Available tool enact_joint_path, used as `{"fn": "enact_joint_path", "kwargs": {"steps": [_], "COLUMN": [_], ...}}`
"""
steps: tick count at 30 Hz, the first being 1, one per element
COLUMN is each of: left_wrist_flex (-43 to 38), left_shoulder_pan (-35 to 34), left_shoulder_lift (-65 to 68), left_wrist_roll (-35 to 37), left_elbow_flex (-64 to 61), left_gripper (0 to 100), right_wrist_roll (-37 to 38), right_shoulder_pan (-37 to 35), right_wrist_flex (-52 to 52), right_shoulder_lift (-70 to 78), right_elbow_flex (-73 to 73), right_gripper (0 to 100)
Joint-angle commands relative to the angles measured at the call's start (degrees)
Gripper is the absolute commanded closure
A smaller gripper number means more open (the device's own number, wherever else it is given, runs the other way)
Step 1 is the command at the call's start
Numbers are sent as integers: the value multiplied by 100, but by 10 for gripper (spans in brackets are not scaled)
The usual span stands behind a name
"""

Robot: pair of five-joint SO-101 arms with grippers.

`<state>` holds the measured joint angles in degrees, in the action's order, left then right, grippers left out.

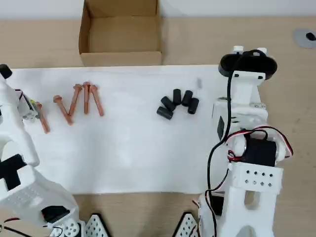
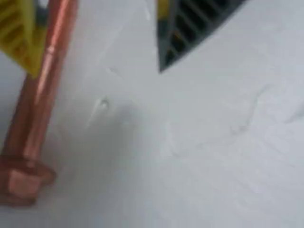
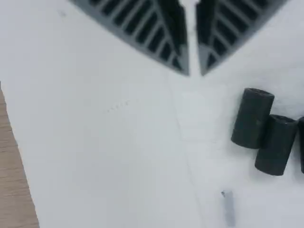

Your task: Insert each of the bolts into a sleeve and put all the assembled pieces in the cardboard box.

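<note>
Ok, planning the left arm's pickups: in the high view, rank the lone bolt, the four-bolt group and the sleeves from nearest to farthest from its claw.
1. Lone bolt, at the sheet's left end, right beside the left claw.
2. Four-bolt group, mid-left.
3. Sleeves, centre-right.

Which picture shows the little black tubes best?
The high view: all five black sleeves lie clustered together on the white sheet. The right wrist view catches two sleeves close up plus a third's edge. The left wrist view looks at a copper bolt instead.
</note>
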<state>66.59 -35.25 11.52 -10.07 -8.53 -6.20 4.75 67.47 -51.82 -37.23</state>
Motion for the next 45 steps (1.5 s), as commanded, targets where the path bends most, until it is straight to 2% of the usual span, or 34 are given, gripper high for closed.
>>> {"fn": "enact_joint_path", "kwargs": {"steps": [1,13,21,24,28,32,38,45], "left_wrist_flex": [-149,-510,-1714,-1899,-1837,-1169,-475,9], "left_shoulder_pan": [202,492,492,510,510,519,501,484], "left_shoulder_lift": [48,154,207,391,576,664,1015,1147], "left_wrist_roll": [9,1169,1609,1591,1530,1143,1090,967], "left_elbow_flex": [264,229,-466,-571,-510,-158,132,343], "left_gripper": [819,819,819,819,819,830,994,990], "right_wrist_roll": [-18,-18,-18,-18,-18,-18,-18,-18], "right_shoulder_pan": [48,48,48,48,48,48,48,48], "right_wrist_flex": [-114,-123,-123,-123,-123,-123,-123,-123], "right_shoulder_lift": [13,-4,-4,-4,-4,-4,-4,-4], "right_elbow_flex": [22,-338,-338,-347,-347,-347,-347,-347], "right_gripper": [988,988,988,988,988,988,988,988]}}
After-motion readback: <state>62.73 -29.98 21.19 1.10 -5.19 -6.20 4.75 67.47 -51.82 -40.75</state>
